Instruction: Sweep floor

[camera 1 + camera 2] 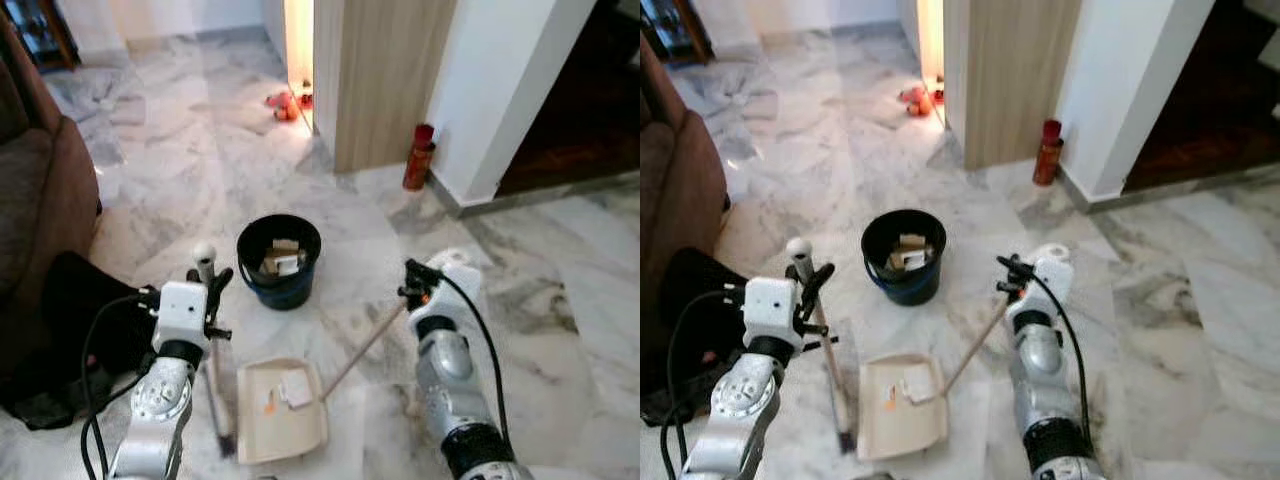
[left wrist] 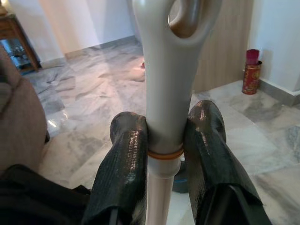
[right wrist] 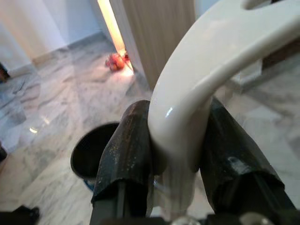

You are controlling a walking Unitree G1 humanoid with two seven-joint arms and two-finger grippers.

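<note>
A cream dustpan (image 1: 280, 412) lies flat on the marble floor (image 1: 560, 330) just before the robot, a white scrap (image 1: 296, 388) and a small orange bit already in it. The left gripper (image 2: 164, 140) is clamped on the broom (image 1: 213, 340) near its handle top, brush head down beside the pan's left edge. The right gripper (image 3: 176, 140) is closed around the pan's long handle (image 1: 365, 345). The collecting step looks nearly done; next likely comes lifting the pan level and tipping it into the black bucket (image 1: 279, 259) just beyond, which already holds scraps. Open floor lies right; a sofa (image 1: 40, 190) crowds the left; a wooden partition (image 1: 385, 70) and red can (image 1: 419, 157) stand farther back.
</note>
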